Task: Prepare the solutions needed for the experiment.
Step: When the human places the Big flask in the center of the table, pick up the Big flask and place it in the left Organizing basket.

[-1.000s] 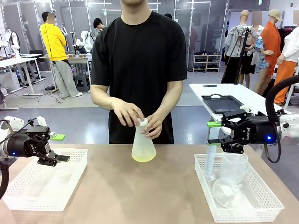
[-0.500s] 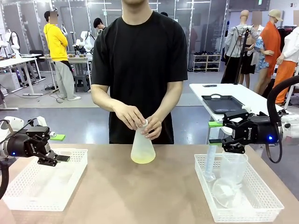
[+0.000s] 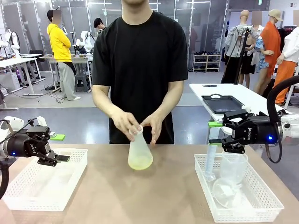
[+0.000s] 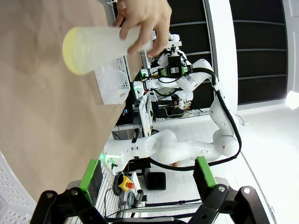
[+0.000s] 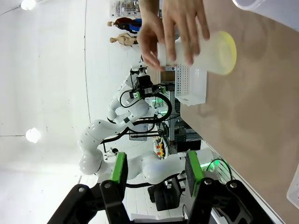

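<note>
The solutions show as a little pale yellow liquid (image 3: 139,164) in the bottom of a frosted conical flask (image 3: 139,153) at the far middle of the table. A person's two hands (image 3: 126,123) hold the flask by its neck and tilt it slightly. The left wrist view shows the flask (image 4: 96,43) with a hand on it, and so does the right wrist view, flask (image 5: 208,51). My left gripper (image 3: 60,148) (image 4: 147,173) hovers open over the left basket, far from the flask. My right gripper (image 3: 214,133) (image 5: 157,169) hangs open above the right basket, nothing between its pads.
A white mesh basket (image 3: 28,189) lies at the left front. Another basket (image 3: 264,205) at the right holds a graduated cylinder (image 3: 210,162) and a clear beaker (image 3: 233,169). A white table with a black tray (image 3: 222,103) stands behind on the right.
The person has shifted the flask a little to the left and tilted it, hands moving on its neck. Neither gripper has moved.
</note>
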You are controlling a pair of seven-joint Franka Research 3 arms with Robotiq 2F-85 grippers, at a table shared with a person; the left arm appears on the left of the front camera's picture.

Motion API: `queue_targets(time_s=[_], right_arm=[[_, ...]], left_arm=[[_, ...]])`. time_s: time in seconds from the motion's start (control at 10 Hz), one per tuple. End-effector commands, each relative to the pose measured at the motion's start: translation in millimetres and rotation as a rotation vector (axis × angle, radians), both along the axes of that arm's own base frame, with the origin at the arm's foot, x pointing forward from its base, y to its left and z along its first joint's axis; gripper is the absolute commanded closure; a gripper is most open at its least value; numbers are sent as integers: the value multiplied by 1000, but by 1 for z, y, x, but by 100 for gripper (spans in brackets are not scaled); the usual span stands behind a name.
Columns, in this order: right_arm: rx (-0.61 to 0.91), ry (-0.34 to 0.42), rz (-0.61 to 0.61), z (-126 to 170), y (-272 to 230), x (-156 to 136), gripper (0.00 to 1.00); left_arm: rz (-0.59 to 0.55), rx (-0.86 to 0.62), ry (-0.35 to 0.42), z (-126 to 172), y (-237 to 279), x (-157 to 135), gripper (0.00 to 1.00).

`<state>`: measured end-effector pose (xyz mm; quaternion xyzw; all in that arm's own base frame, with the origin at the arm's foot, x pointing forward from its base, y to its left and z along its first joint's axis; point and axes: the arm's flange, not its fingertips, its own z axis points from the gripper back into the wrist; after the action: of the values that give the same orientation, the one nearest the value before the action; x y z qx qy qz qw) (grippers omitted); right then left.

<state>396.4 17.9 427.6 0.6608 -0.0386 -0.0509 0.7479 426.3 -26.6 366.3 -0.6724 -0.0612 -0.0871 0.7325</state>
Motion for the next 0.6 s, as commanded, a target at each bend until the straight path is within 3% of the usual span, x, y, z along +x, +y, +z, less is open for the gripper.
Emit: queue_targets(time_s=[0.0,0.5], right_arm=[[3,-2,-9,0,1,1,37],[3,-2,-9,0,1,1,37]], left_arm=[[3,2,7,3,-1,1,0],[3,2,7,3,-1,1,0]])
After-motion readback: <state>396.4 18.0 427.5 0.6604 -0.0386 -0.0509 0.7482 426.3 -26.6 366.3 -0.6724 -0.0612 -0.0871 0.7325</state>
